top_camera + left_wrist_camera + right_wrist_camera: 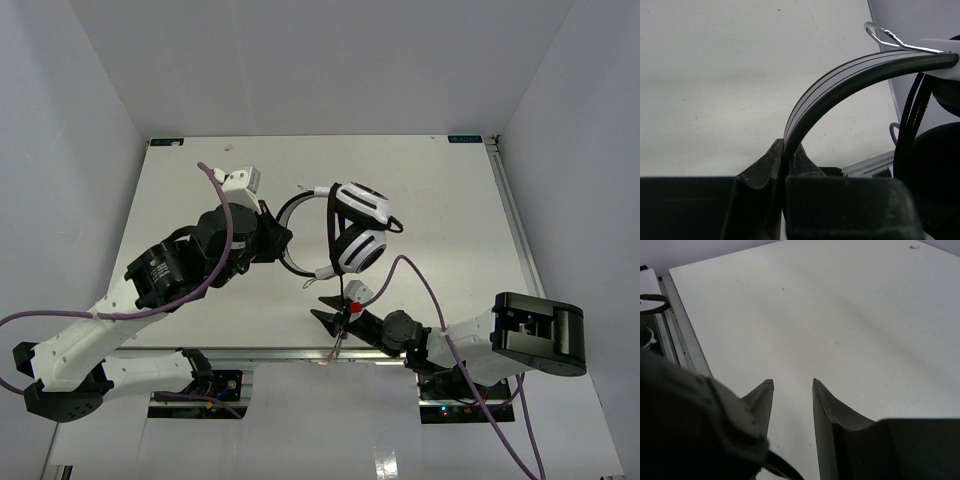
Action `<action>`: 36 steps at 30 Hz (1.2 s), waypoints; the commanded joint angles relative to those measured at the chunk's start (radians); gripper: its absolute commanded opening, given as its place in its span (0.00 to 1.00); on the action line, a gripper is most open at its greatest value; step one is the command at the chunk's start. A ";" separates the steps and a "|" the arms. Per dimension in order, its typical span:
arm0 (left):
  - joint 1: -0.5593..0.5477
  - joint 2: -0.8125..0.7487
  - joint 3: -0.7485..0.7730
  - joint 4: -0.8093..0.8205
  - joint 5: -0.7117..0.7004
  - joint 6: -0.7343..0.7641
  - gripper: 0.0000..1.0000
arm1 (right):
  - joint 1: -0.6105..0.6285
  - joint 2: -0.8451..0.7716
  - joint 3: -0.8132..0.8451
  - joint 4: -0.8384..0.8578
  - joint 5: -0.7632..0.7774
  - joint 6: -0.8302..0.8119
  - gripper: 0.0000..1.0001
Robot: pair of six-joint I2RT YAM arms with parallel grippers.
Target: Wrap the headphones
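The headphones are held up above mid-table, with two white-and-black ear cups and a thin black headband arcing left. My left gripper is shut on the headband, which rises between its fingertips in the left wrist view. The gripper pinches the band's middle. The thin dark cord is looped over the cups and runs down past the table's front edge. My right gripper is open by the front edge, just left of the cord. Nothing lies between its fingers.
Purple robot cables arc over both arms. The table's metal front rail runs below the right gripper and shows at the left of the right wrist view. White walls enclose the table on three sides.
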 commanded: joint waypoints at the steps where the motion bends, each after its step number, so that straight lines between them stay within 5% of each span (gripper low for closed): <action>1: 0.001 -0.038 0.062 0.113 0.028 -0.045 0.00 | -0.013 0.061 -0.034 0.218 0.011 -0.010 0.42; 8: 0.001 -0.063 0.064 0.104 0.006 -0.039 0.00 | -0.017 0.120 -0.074 0.343 -0.003 -0.002 0.39; 15: 0.001 -0.082 0.064 0.098 0.015 -0.015 0.00 | -0.017 0.124 -0.116 0.384 -0.011 -0.002 0.08; 23: 0.001 -0.091 0.139 0.029 0.228 0.192 0.00 | -0.128 -0.020 -0.198 0.370 -0.061 0.066 0.08; 28: 0.001 -0.148 0.098 0.076 0.452 0.272 0.00 | -0.314 -0.176 -0.188 0.154 -0.266 0.175 0.08; 36: 0.001 -0.126 0.044 0.099 0.790 0.401 0.00 | -0.393 -0.352 -0.011 -0.239 -0.485 0.161 0.08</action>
